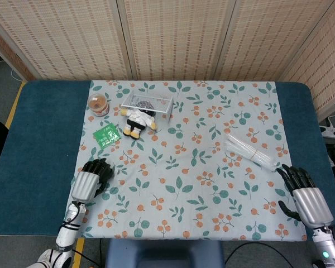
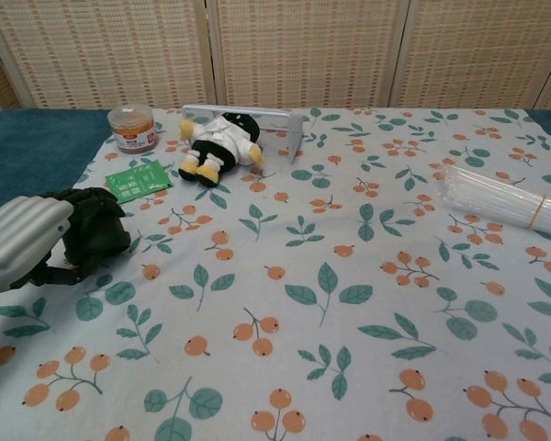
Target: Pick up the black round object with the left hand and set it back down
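left hand [image 2: 23, 241] fingers [image 2: 84, 207] wrapping the black round object [image 2: 101, 241], grasping it | right hand [image 1: 307, 196] lying released, fingers [image 1: 293, 176] spread, bundle [image 1: 250, 151] beyond fingertips

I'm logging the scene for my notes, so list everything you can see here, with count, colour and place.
black round object: one, black, near-left of the cloth, gripped by the left hand
small clear jar with orange contents: one, far-left
green flat packet: one, left, nearer than the jar
plush doll in white jacket: one, far centre-left
clear rectangular box: one, behind the doll
bundle of clear plastic tubes: one, right side
floral tablecloth: one, over the blue table
left hand: grey-black
right hand: near-right, holding nothing
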Action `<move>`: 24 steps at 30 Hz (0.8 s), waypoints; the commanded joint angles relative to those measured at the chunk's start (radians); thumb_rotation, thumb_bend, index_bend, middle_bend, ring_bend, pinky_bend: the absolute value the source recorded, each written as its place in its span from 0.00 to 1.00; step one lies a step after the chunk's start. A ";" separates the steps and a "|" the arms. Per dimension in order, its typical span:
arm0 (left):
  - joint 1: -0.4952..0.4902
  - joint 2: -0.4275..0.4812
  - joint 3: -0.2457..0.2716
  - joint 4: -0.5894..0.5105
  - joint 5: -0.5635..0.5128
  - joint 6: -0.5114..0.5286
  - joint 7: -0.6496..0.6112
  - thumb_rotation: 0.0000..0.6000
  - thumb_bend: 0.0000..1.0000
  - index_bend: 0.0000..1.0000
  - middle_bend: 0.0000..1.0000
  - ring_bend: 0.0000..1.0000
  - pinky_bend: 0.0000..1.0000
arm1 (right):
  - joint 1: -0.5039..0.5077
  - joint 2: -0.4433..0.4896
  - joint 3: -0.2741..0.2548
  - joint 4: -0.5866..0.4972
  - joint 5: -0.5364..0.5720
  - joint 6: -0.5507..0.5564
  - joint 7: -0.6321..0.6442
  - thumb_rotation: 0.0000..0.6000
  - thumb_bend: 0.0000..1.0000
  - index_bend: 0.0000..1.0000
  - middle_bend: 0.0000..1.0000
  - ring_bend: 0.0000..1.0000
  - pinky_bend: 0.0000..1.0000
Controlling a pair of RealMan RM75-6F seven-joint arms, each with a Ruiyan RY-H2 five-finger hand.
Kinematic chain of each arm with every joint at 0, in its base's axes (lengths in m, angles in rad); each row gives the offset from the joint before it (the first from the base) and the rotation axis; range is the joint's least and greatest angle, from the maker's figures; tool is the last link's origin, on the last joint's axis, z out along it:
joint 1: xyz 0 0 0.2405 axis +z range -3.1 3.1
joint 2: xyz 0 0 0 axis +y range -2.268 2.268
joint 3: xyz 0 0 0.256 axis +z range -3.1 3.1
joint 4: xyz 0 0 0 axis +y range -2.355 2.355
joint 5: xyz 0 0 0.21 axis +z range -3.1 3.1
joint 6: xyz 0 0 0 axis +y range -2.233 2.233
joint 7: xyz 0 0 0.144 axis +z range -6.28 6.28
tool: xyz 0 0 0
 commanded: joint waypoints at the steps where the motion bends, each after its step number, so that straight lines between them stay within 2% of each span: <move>1: 0.001 -0.001 0.001 0.004 0.007 0.024 -0.016 1.00 0.65 0.52 0.66 0.61 0.57 | 0.001 0.000 -0.001 -0.001 0.001 -0.004 -0.001 1.00 0.25 0.00 0.00 0.00 0.00; 5: 0.000 0.019 0.000 -0.021 0.016 0.055 -0.051 1.00 0.68 0.53 0.67 0.61 0.58 | 0.002 0.001 -0.001 -0.003 0.003 -0.006 -0.001 1.00 0.25 0.00 0.00 0.00 0.00; 8: 0.009 0.050 -0.034 -0.123 -0.021 0.060 -0.204 1.00 0.67 0.53 0.67 0.61 0.58 | 0.001 0.001 -0.002 -0.003 0.000 -0.002 0.000 1.00 0.25 0.00 0.00 0.00 0.00; 9: 0.014 0.065 -0.054 -0.175 -0.047 0.049 -0.271 1.00 0.67 0.53 0.67 0.61 0.58 | 0.001 0.001 -0.002 -0.003 -0.001 -0.001 0.000 1.00 0.25 0.00 0.00 0.00 0.00; 12: 0.034 0.156 -0.133 -0.429 -0.172 -0.050 -0.519 1.00 0.67 0.53 0.67 0.61 0.58 | 0.001 0.001 -0.002 -0.004 -0.001 -0.002 0.000 1.00 0.25 0.00 0.00 0.00 0.00; 14: 0.051 0.278 -0.199 -0.680 -0.308 -0.202 -0.726 1.00 0.67 0.53 0.67 0.61 0.59 | 0.002 0.001 -0.003 -0.004 -0.002 -0.003 0.001 1.00 0.25 0.00 0.00 0.00 0.00; 15: 0.055 0.321 -0.220 -0.751 -0.353 -0.257 -0.786 1.00 0.67 0.53 0.67 0.61 0.59 | 0.002 0.001 -0.003 -0.003 -0.002 -0.004 0.001 1.00 0.25 0.00 0.00 0.00 0.00; 18: 0.059 0.384 -0.244 -0.831 -0.409 -0.333 -0.852 1.00 0.67 0.52 0.65 0.60 0.57 | 0.002 0.001 -0.003 -0.003 -0.003 -0.004 0.001 1.00 0.25 0.00 0.00 0.00 0.00; 19: 0.063 0.450 -0.279 -0.913 -0.479 -0.431 -0.955 1.00 0.66 0.51 0.64 0.58 0.56 | 0.002 0.001 -0.004 -0.003 -0.004 -0.004 0.000 1.00 0.25 0.00 0.00 0.00 0.00; 20: 0.065 0.542 -0.331 -0.994 -0.567 -0.584 -1.107 1.00 0.66 0.49 0.62 0.56 0.55 | 0.003 0.001 -0.004 -0.004 -0.005 -0.005 0.000 1.00 0.25 0.00 0.00 0.00 0.00; 21: 0.066 0.603 -0.373 -1.029 -0.620 -0.706 -1.222 1.00 0.66 0.48 0.61 0.55 0.54 | 0.003 0.000 -0.005 -0.004 -0.006 -0.006 0.000 1.00 0.25 0.00 0.00 0.00 0.00; 22: 0.078 0.673 -0.453 -1.054 -0.711 -0.905 -1.421 1.00 0.66 0.48 0.61 0.54 0.53 | 0.005 -0.001 -0.006 -0.003 -0.007 -0.009 -0.002 1.00 0.25 0.00 0.00 0.00 0.00; 24: 0.110 0.713 -0.548 -1.023 -0.707 -1.113 -1.546 1.00 0.64 0.46 0.59 0.53 0.52 | 0.005 -0.002 -0.008 -0.005 -0.006 -0.012 -0.007 1.00 0.25 0.00 0.00 0.00 0.00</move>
